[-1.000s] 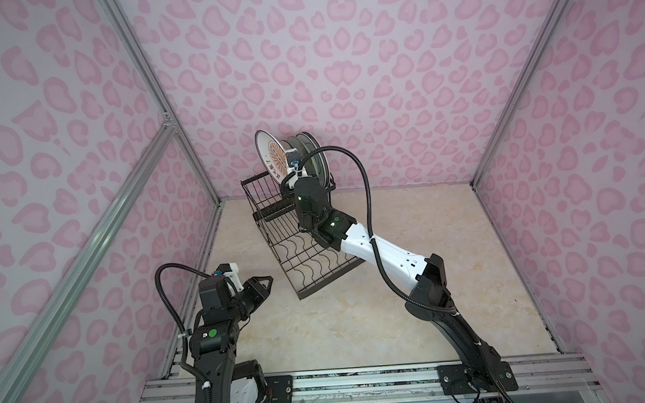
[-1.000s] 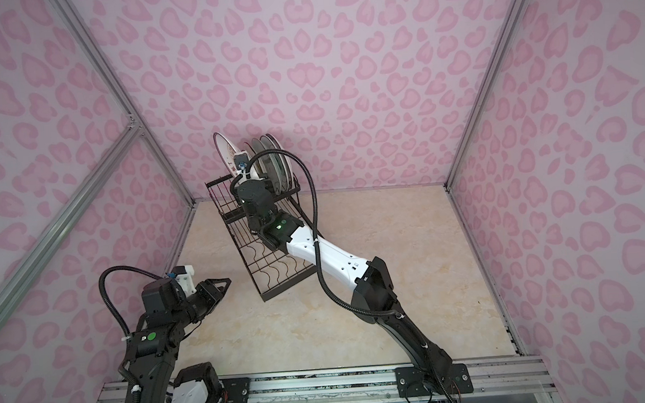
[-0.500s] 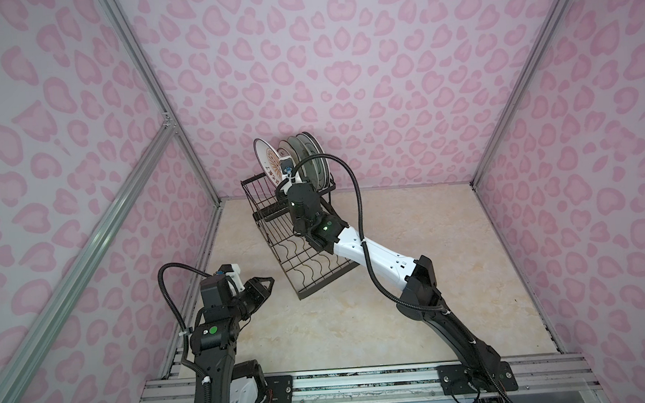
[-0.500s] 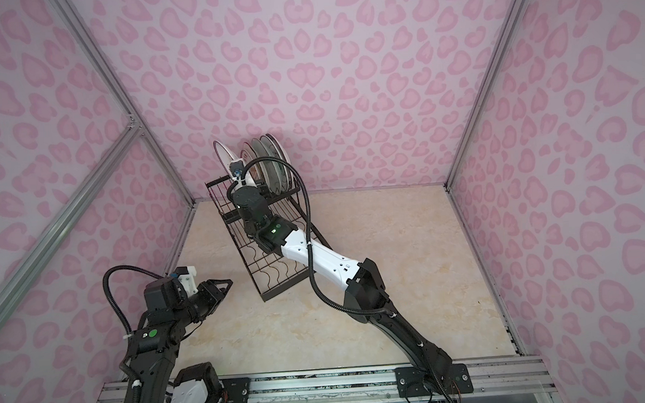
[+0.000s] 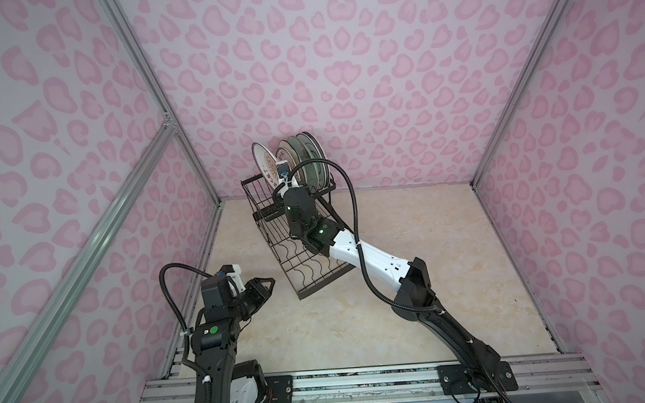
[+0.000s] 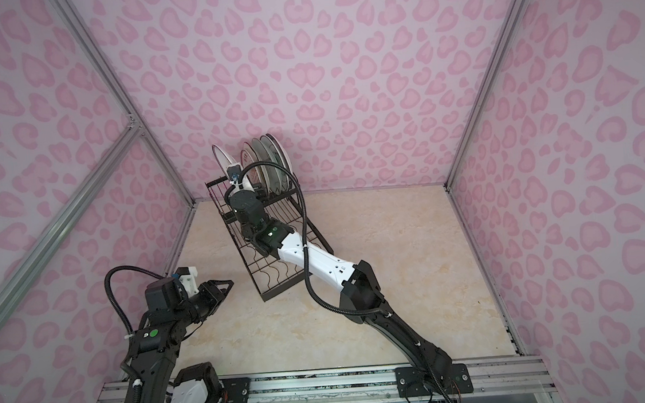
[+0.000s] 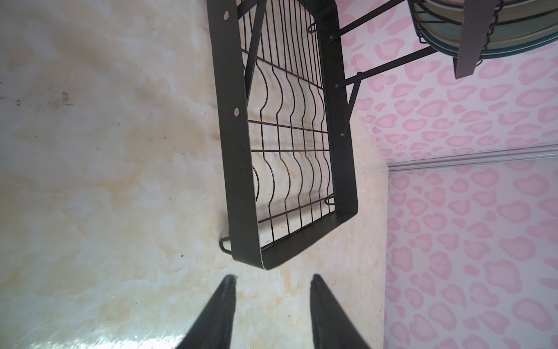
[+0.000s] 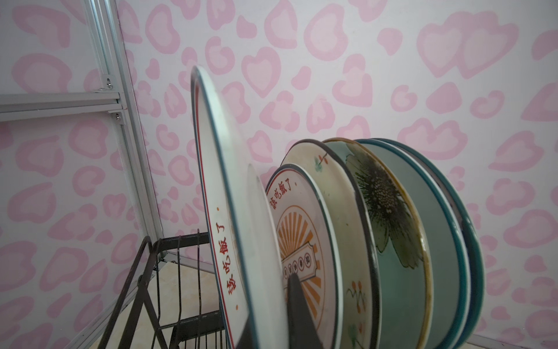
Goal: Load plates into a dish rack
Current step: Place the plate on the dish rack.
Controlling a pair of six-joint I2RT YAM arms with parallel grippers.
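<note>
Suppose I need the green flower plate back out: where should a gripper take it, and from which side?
Take the flower plate by the top of its rim, coming down from above, jaws across its thickness. It stands on edge in the dish rack, packed between the cream sprig plate and the teal plates, so probably only that upper edge is free.
</note>
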